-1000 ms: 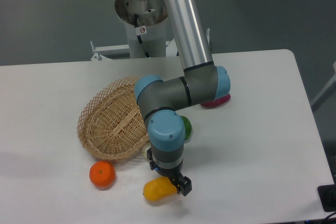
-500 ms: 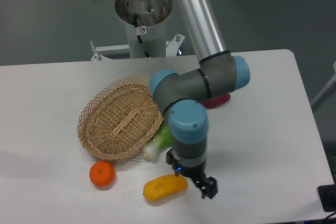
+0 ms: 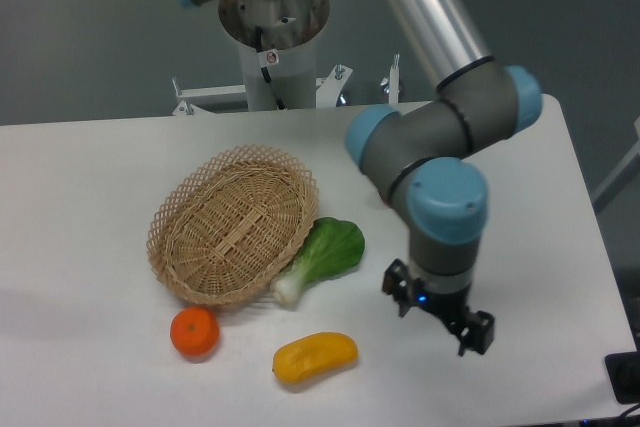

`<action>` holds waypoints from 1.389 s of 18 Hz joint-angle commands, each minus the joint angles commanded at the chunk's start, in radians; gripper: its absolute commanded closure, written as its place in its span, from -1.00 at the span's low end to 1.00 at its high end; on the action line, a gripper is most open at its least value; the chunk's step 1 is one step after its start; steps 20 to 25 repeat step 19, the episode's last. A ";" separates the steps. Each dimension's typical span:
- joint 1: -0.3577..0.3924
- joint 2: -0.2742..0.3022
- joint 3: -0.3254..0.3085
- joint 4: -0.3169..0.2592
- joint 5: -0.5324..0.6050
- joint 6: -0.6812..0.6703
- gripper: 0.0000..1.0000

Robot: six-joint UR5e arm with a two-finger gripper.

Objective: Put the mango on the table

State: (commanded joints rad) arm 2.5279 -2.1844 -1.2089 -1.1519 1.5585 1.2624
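Mango lies flat on table, placement looks done
Gripper empty, fingers apart, well right of it; retreat upward, avoid nudging the fruit

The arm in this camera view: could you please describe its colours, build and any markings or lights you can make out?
The arm has a shiny silver tube link, dark grey rounded joint housings and light blue end caps. Its wrist ends in a small black two-finger gripper with a tiny blue light above it. A small white sticker sits on the white base column. A black cable shows on the column.
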 joint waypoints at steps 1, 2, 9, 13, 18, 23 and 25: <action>0.055 -0.014 0.046 -0.052 0.002 0.078 -1.00; 0.064 -0.021 0.067 -0.080 0.000 0.083 -1.00; 0.101 -0.074 0.160 -0.158 -0.002 0.147 -1.00; 0.123 -0.080 0.160 -0.158 -0.005 0.201 -1.00; 0.134 -0.080 0.157 -0.155 -0.003 0.224 -1.00; 0.134 -0.080 0.157 -0.155 -0.002 0.224 -1.00; 0.134 -0.080 0.157 -0.155 -0.002 0.224 -1.00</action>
